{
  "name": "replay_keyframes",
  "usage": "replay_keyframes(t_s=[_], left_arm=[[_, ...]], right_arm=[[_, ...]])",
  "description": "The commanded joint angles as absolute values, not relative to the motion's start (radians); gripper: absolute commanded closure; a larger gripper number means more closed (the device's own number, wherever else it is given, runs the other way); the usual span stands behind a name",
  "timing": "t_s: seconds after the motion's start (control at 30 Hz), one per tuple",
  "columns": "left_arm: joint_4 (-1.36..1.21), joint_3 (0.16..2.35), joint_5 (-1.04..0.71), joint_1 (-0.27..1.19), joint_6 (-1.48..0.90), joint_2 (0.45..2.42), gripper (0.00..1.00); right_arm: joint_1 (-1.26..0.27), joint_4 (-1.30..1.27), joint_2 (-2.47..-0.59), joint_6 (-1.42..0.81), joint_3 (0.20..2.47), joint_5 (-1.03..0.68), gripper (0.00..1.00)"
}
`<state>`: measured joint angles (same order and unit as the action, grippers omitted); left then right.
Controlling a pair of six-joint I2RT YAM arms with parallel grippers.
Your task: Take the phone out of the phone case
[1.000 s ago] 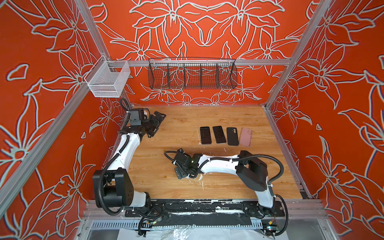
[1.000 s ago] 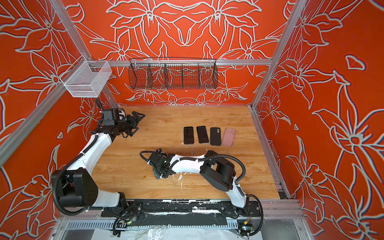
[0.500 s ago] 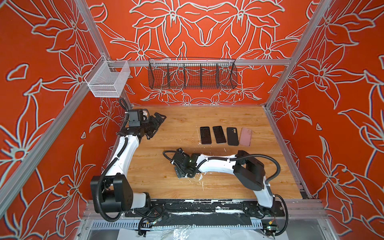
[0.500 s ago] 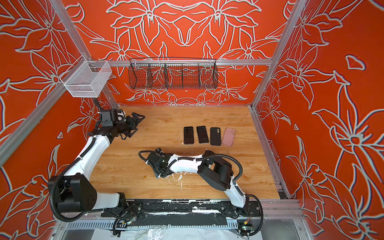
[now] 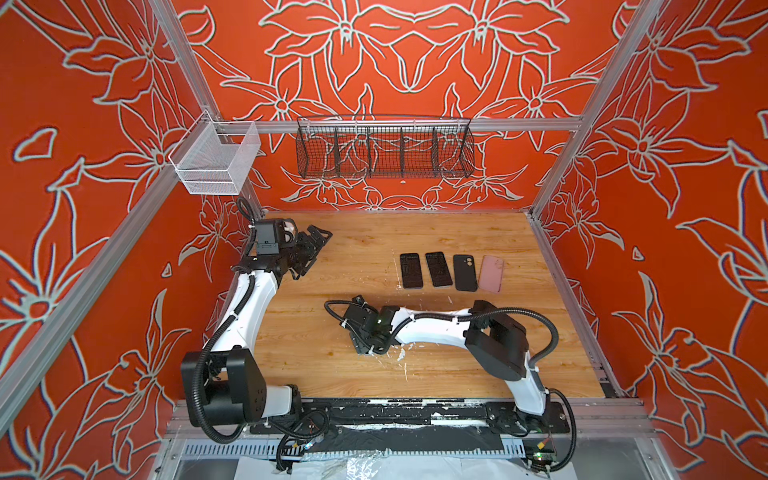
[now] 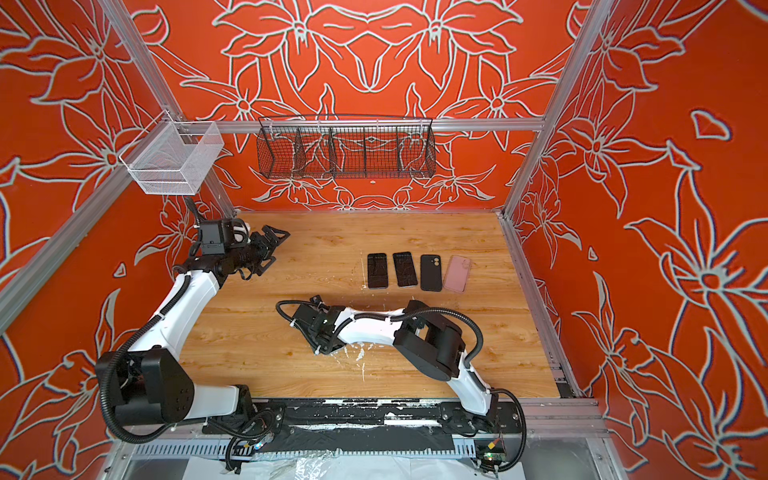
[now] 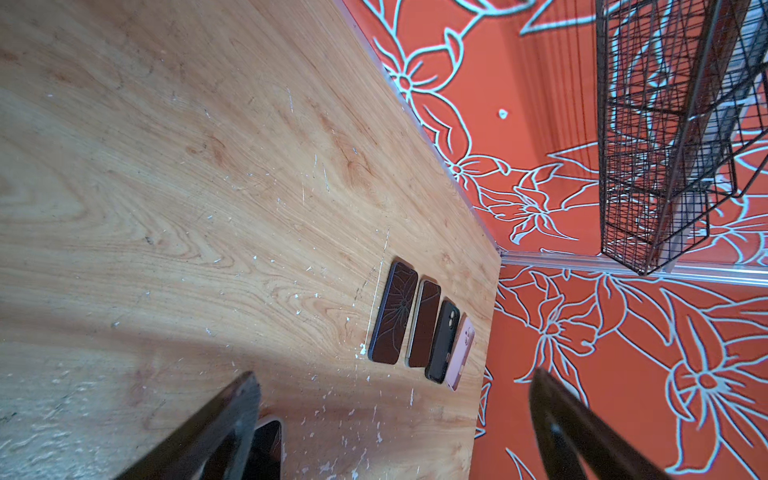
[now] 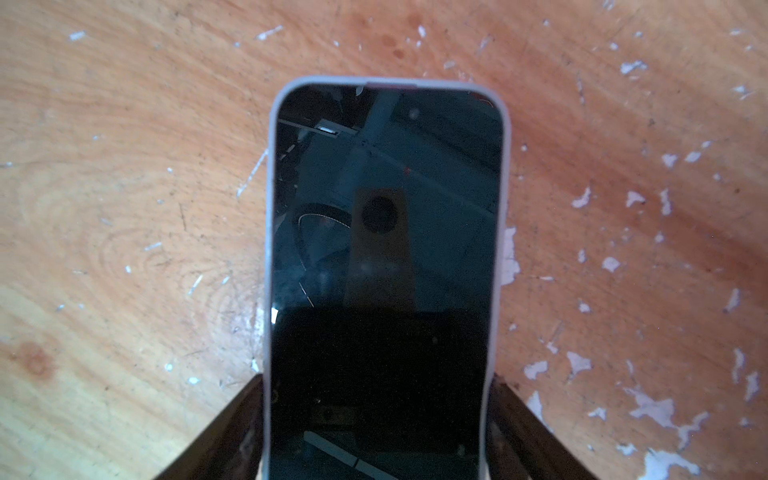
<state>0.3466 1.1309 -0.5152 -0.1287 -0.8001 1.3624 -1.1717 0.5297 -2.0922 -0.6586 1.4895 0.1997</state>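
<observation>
Right wrist view: securing step, right gripper point(image 8: 376, 384) brackets the black-screened phone point(image 8: 386, 208) in its pale grey rubbery case point(image 8: 271, 187), grip unclear; next, the wide-open, empty left gripper point(image 5: 318, 252) likely must peel.

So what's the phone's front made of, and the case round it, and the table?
Phone: glass, it seems, glossy black; it mirrors what is above it. Case: probably soft plastic or rubber, pale and matte; no shine on its rounded rim. Table: wood or a wood-look board; grain lines show, with white flecks and scratches.
</observation>
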Motion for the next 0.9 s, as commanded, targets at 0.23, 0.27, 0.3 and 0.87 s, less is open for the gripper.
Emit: replay_keyframes(t_s=[0.23,0.27,0.3,0.87], left_arm=[[0.322,1.111,-0.528,-0.135,-0.802,1.336,0.02],[0.325,1.108,-0.527,-0.135,-0.801,1.336,0.02],[0.327,1.104,-0.525,-0.135,-0.799,1.335,0.02],[0.314,0.838,-0.550,-0.135,-0.861,1.170,0.02]], right_arm=[[-1.157,0.583,-2.091,-0.581,1.494,0.206,0.30],[-1.157,0.583,-2.087,-0.574,1.493,0.206,0.31],[-1.153,0.583,-2.083,-0.567,1.493,0.207,0.31],[-1.093,0.525,-2.018,-0.499,1.441,0.174,0.34]])
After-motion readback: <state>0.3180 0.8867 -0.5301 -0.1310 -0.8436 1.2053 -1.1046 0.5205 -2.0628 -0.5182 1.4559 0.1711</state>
